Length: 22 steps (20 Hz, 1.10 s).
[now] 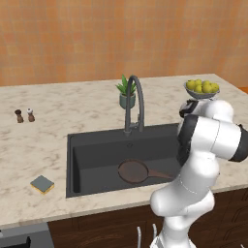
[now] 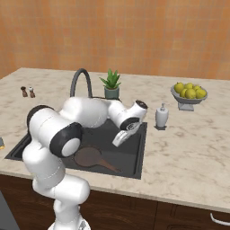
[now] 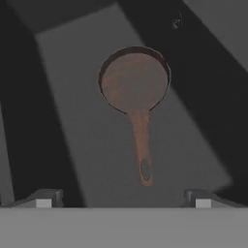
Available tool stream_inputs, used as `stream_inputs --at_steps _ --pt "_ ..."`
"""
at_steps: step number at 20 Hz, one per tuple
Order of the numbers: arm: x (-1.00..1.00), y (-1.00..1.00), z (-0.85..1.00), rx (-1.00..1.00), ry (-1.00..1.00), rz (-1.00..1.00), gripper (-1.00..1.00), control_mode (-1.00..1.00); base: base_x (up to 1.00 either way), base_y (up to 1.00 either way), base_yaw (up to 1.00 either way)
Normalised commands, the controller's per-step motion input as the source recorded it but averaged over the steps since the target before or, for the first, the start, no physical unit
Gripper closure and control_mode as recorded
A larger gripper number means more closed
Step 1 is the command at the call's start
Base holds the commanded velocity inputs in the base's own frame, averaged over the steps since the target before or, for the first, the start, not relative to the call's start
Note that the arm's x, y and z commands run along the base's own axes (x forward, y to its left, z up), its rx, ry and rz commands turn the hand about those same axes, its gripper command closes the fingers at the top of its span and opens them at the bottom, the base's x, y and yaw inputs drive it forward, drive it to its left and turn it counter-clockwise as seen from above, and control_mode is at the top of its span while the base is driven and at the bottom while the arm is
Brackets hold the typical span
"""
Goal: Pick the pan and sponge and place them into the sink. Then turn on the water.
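The gripper [image 3: 123, 196] is hanging above the sink [image 1: 72, 164] with its two fingertips [image 3: 44, 197] standing wide apart and nothing between them. In the hand view the pan [image 3: 134, 80] is lying below on the basin floor, its round part toward 12 o'clock and its handle pointing toward 6 o'clock, at the gripper. I judge that the pan's part of the task is done, because it is resting flat inside the basin and nothing is touching it.

In the left base view the sponge [image 1: 42, 184] is lying on the desk [image 1: 29, 145] at about 9 o'clock from the sink, just beside its left rim but outside it. It probably needs picking up next, so the arm is going to need a long reach across the basin.

Further back, the faucet [image 1: 134, 104] is arching over the rear edge of the sink at 12 o'clock, and no water is running from it. A small potted plant [image 1: 127, 92] is standing just behind the faucet. Two small shakers [image 1: 24, 115] are standing far at 10 o'clock. In the right base view a soap bottle [image 2: 161, 117] is standing near the sink's right rear corner, and a bowl of lemons [image 2: 188, 93] is resting beyond it at about 2 o'clock. The bowl is holding several yellow fruits, and the sink is holding the pan.
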Motion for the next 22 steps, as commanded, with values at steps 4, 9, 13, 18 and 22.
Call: stream_inputs --at_steps 4,9,13,18,22 --pt "-0.96 -0.08 0.59 0.02 -0.17 0.24 -1.0 -1.0 0.0 0.0 0.0" --pt "-0.96 0.07 0.5 -0.06 -0.05 0.25 -1.0 -1.0 0.0 0.0 0.0" --pt "-0.97 0.36 0.32 -0.19 -0.04 0.27 -1.0 -1.0 0.0 0.0 0.0" --pt "-0.79 0.51 0.11 -0.17 -0.13 0.26 -1.0 -1.0 0.0 0.0 0.0" --pt "-0.34 0.69 0.07 -0.15 0.0 0.35 -1.0 -1.0 0.0 0.0 0.0"
